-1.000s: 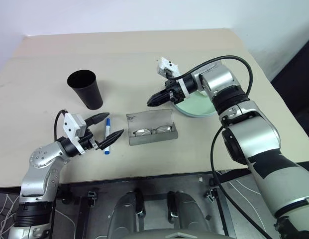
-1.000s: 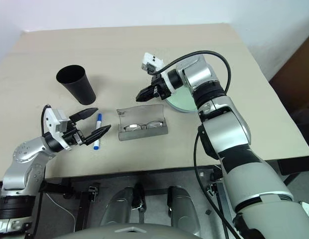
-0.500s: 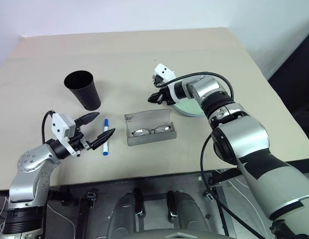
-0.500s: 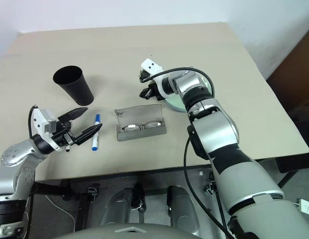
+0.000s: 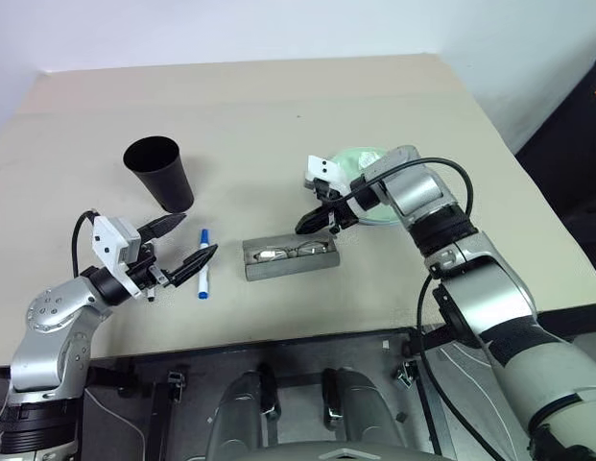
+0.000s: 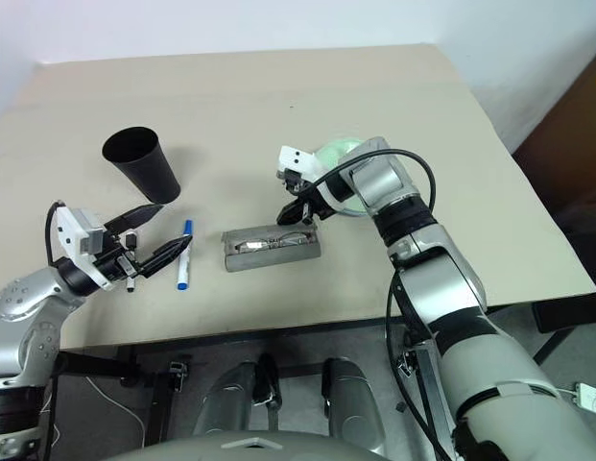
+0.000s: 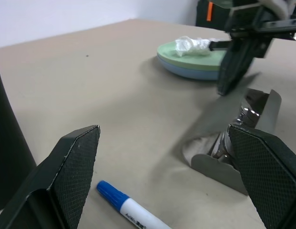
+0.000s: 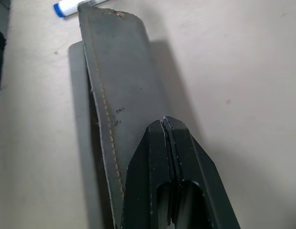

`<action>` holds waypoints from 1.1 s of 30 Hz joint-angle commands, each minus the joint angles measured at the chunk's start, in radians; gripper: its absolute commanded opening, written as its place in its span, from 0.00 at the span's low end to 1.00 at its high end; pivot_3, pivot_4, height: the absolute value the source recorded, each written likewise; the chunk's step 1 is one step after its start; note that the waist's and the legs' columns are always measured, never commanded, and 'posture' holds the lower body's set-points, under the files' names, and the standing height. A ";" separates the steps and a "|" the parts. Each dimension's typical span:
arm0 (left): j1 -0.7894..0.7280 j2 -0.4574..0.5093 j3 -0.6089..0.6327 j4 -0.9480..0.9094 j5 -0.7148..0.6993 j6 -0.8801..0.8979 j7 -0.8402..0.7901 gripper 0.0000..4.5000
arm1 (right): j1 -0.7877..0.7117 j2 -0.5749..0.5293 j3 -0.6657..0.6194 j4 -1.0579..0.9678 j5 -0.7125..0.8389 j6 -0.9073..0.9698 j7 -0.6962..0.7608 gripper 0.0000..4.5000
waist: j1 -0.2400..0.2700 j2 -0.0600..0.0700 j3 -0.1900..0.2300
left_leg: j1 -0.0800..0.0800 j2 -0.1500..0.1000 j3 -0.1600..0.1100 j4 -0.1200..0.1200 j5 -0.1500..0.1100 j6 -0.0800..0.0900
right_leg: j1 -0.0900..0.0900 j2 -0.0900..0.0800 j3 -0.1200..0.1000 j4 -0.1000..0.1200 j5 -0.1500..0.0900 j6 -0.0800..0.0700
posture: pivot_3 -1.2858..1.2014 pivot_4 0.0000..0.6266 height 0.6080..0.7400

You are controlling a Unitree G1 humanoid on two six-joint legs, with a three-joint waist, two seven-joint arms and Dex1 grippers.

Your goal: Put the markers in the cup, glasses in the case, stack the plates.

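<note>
pressing case [image 5: 290, 260] lid with closed right hand [image 5: 304, 228]

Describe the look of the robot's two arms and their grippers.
Both arms are jointed silver-grey metal shells with black bands at the joints and a looping black cable. Each wrist carries a small white camera block. The left gripper and right gripper each have two tapered black fingers; the left's inner pads are cross-hatched.

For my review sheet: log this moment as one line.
right tool: shut, on case lid | glasses: inside case | left tool: open, empty, by blue-capped marker | plates: stacked
</note>
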 commanded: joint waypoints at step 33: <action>0.182 -0.022 0.230 -0.238 -0.127 0.249 0.349 1.00 | 0.138 -0.057 -0.077 -0.391 0.392 0.184 -0.086 0.01 | 0.004 -0.002 -0.001 | 0.000 0.000 0.007 -0.009 0.000 0.000 | 0.000 -0.005 -0.003 -0.005 0.005 -0.002 | 0.52 0.24 0.81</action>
